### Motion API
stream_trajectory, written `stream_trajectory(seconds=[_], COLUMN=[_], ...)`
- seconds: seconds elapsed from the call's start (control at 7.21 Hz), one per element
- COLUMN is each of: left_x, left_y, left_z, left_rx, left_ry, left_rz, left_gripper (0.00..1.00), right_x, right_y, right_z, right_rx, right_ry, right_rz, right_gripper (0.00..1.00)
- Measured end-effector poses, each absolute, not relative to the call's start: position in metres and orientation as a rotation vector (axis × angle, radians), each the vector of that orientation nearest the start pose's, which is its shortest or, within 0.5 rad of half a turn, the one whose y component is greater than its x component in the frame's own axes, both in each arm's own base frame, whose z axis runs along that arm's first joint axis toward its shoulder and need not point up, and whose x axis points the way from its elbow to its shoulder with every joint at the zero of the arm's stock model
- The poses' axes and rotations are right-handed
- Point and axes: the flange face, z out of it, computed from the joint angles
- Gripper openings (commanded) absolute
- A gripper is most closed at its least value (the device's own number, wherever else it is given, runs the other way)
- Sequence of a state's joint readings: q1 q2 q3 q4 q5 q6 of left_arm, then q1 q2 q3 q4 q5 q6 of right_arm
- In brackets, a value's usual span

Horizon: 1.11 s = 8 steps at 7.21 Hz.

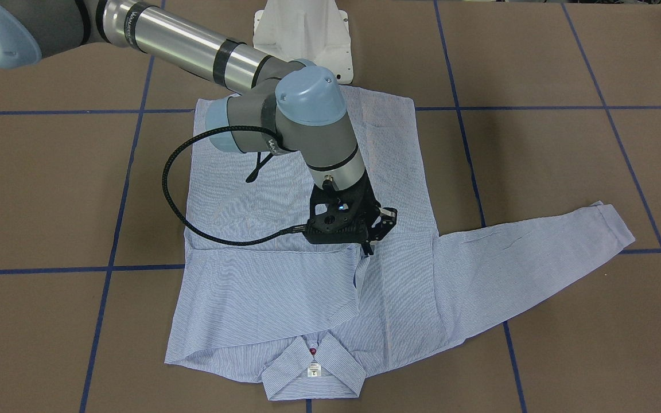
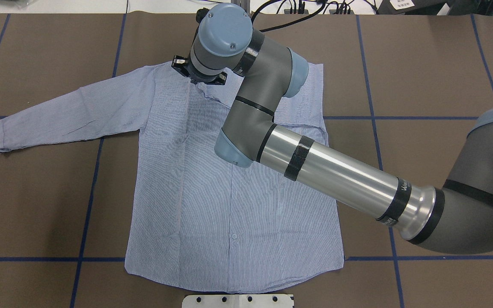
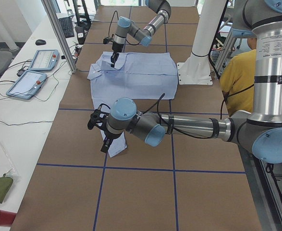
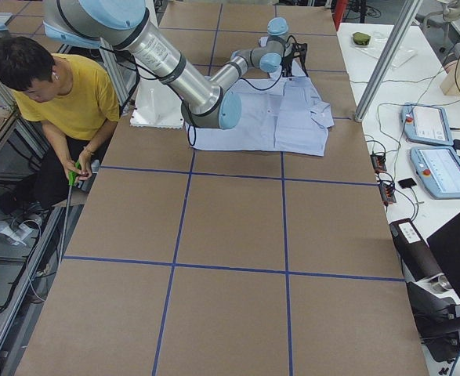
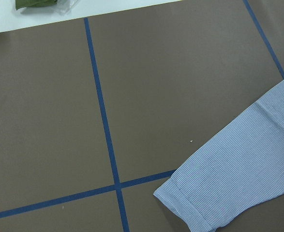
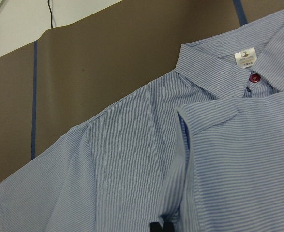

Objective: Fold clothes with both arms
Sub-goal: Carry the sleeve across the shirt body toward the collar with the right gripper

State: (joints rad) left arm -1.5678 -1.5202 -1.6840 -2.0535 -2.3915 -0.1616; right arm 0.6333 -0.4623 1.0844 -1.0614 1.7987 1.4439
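Brown-papered table (image 1: 537, 57) under flat striped shirt (image 1: 399, 287); one sleeve (image 1: 273, 292) folded across chest, right gripper (image 1: 368, 249) clamped on its cuff (image 1: 359, 269). Left gripper (image 3: 104, 143) by outstretched sleeve (image 1: 537, 246); fingers apart.

right arm (image 1: 181, 43): polished silver tube, grey joint housings, pale blue round caps with small recessed screws, black bands with white lettering (unreadable). black braided cable (image 1: 172, 189) runs to the wrist. right gripper (image 1: 368, 249): black, skeletal, two-finger. left arm (image 3: 193, 127): same silver/grey/pale blue build, thin black cable.
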Motion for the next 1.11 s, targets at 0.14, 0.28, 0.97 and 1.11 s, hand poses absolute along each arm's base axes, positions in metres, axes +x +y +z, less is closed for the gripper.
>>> stream_trajectory(seconds=[0.14, 0.28, 0.97, 1.11], left_x=[-0.058, -0.058, -0.053, -0.039], left_y=[-0.491, -0.491, -0.492, -0.493], left_z=[0.569, 0.569, 0.565, 0.563], left_rx=[0.445, 0.444, 0.454, 0.449], left_ry=[0.838, 0.838, 0.845, 0.861], left_rz=[0.078, 0.079, 0.08, 0.067], left_gripper=[0.99, 0.99, 0.99, 0.99], right_x=[-0.607, -0.612, -0.643, -0.646], right_y=[-0.58, -0.579, -0.558, -0.555], right_z=[0.07, 0.062, 0.04, 0.033], right_rx=[0.235, 0.236, 0.231, 0.219], right_ry=[-1.128, -1.13, -1.133, -1.142], right_rz=[0.321, 0.32, 0.403, 0.425], right_gripper=[0.0, 0.0, 0.99, 0.99])
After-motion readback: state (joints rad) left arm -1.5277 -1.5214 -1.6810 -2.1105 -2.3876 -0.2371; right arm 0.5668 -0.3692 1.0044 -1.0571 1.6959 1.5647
